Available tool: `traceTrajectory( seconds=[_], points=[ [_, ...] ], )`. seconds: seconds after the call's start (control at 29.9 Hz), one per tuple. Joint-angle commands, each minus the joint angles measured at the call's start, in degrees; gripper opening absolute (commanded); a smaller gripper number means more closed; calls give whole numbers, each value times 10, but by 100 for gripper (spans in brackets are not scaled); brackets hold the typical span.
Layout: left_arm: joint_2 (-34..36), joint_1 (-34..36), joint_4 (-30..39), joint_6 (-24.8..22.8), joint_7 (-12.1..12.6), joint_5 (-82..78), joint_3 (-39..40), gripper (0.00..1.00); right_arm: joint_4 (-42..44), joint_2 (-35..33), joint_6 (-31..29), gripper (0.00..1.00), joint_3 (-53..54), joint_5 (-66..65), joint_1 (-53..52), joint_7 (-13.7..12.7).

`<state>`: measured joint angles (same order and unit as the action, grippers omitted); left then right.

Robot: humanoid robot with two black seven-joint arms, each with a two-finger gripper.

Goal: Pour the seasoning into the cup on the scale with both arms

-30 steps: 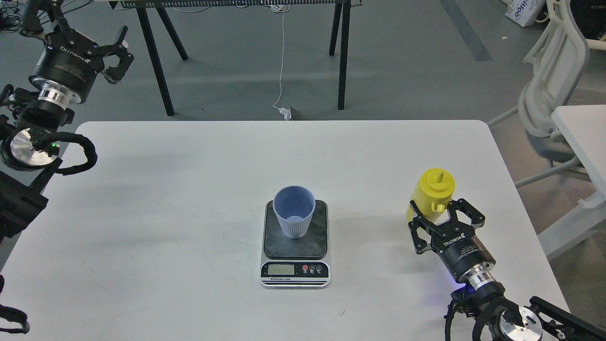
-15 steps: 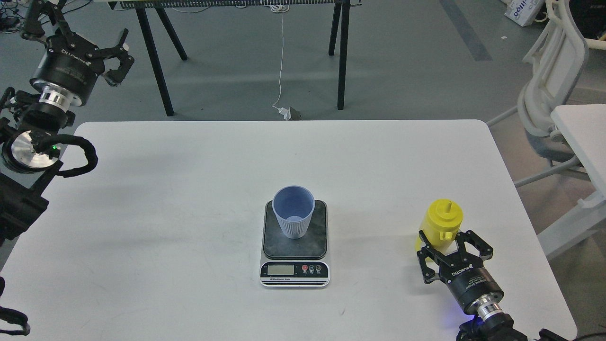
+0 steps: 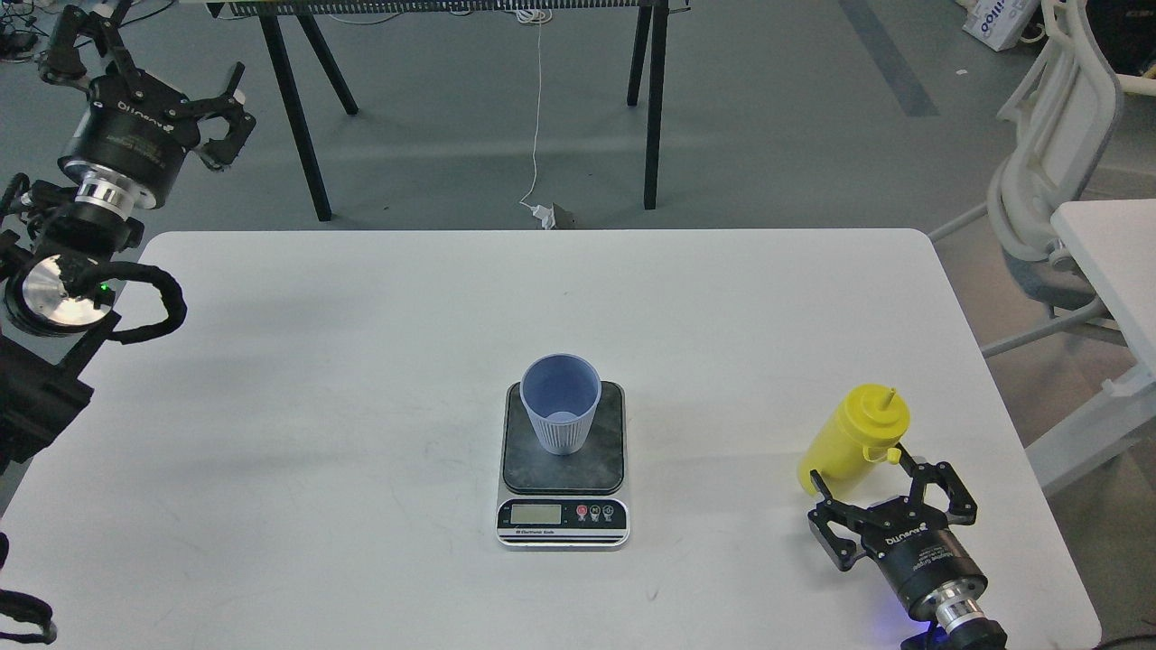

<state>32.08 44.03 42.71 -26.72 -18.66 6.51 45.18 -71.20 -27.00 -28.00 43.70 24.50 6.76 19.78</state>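
The light blue ribbed cup (image 3: 560, 402) stands upright on the dark plate of the scale (image 3: 607, 456) at the middle of the white table (image 3: 361, 361). The yellow seasoning bottle (image 3: 853, 438) stands on the table at the front right, nozzle up, its small cap hanging at its side. My right gripper (image 3: 890, 496) is open just in front of the bottle's base, and its fingers do not clasp it. My left gripper (image 3: 149, 72) is open and empty, raised beyond the table's far left corner.
A white chair (image 3: 1057, 181) and a second white table (image 3: 1115, 262) stand to the right. Black trestle legs (image 3: 298, 117) and a white cable (image 3: 538, 108) are on the floor beyond the table's far edge.
My right gripper has carried the bottle toward the front right of the table, spread its fingers and drawn back from it. The left arm has barely shifted.
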Motion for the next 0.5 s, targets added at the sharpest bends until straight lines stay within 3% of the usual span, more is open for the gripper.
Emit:
traceTrajectory(
  seconds=[0.0,0.27,0.47],
  points=[
    [1,0,4,0,-1,0,1,100,-24,-30,0,98,-1,-8,32,0],
    [4,-1,14,0,4,3,6,100,-78,-156,0,98,25,-60,134,0],
    [18,-3,11,-6,7,3,6,99,-26,-288,0,98,94,-63,120,1]
  ],
)
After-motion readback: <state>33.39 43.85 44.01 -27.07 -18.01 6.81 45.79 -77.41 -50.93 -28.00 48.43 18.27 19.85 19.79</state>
